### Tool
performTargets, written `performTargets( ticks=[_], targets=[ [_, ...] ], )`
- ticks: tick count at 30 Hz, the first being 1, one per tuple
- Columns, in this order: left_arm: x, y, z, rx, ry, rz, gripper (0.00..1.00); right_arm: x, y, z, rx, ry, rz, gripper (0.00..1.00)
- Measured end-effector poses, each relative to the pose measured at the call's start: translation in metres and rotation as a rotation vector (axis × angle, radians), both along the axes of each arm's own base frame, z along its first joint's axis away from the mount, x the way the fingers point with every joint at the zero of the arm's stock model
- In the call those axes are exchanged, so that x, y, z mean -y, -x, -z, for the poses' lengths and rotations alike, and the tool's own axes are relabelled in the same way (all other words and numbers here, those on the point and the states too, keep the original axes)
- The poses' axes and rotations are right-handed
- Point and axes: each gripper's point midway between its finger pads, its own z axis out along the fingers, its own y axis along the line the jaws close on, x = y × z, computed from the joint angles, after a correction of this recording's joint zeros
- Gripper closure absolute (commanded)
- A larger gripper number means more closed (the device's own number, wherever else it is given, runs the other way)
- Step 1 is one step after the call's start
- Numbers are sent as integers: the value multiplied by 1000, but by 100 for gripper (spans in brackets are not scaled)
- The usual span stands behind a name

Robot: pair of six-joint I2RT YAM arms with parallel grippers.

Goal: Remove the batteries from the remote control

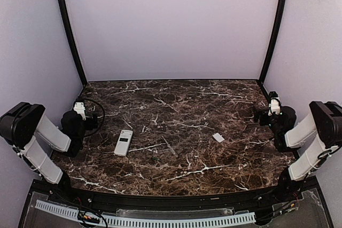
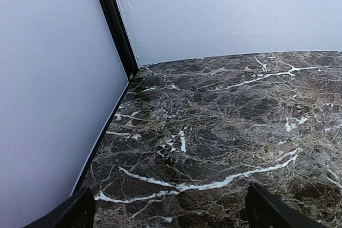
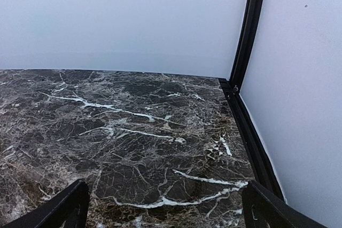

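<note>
from above, the remote control (image 1: 123, 142) lay with one battery (image 1: 169, 147) loose just right of it, the left gripper (image 1: 79, 105) to its left, the right gripper (image 1: 274, 100) well to its right; the left wrist view showed fingers (image 2: 270, 212) spread wide, the right wrist view fingers (image 3: 61, 209) likewise.

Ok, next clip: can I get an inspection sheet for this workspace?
Surface: dark marble table, white veins.
Job's things: remote control lying flat left of centre; one battery loose on the table to its right; a second cannot be made out.
Clutter: small white cover plate right of centre.
Grippers: left gripper and right gripper open, empty, at the sides.
Cables: black cable loop by the left wrist.
Surroundings: pale walls, black corner posts.
</note>
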Motion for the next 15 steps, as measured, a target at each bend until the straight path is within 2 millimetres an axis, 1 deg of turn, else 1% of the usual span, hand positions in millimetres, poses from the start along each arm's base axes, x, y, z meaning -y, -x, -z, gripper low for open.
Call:
performTargets(
  ticks=[15],
  targets=[
    [0,0,0,0,0,0,1,1,-1,-1,2,-3,-2,1]
  ],
)
